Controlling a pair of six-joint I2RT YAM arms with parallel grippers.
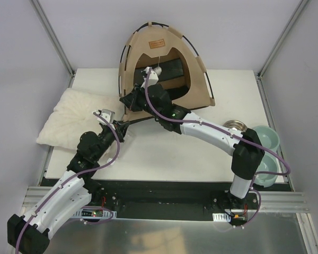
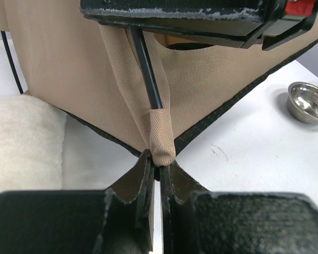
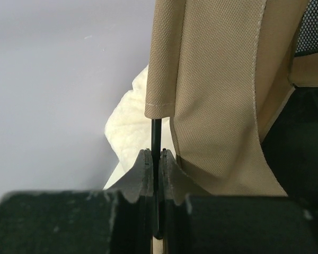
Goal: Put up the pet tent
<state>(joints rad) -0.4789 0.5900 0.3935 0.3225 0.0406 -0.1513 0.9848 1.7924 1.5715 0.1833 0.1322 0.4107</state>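
The pet tent [image 1: 164,63] stands domed at the far edge of the table [image 1: 201,153], doorway toward us, so we judge it nearly set up. Our left gripper [image 2: 158,168] is pinched shut on the front-left corner pocket [image 2: 162,138], and our right gripper [image 3: 158,159] is clamped on the black pole [image 3: 156,135] entering it. What remains, we think: confirm that end is seated, then let go.

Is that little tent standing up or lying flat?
Standing up: the pet tent holds a domed shape, its arched doorway facing out and black poles bowed over it.
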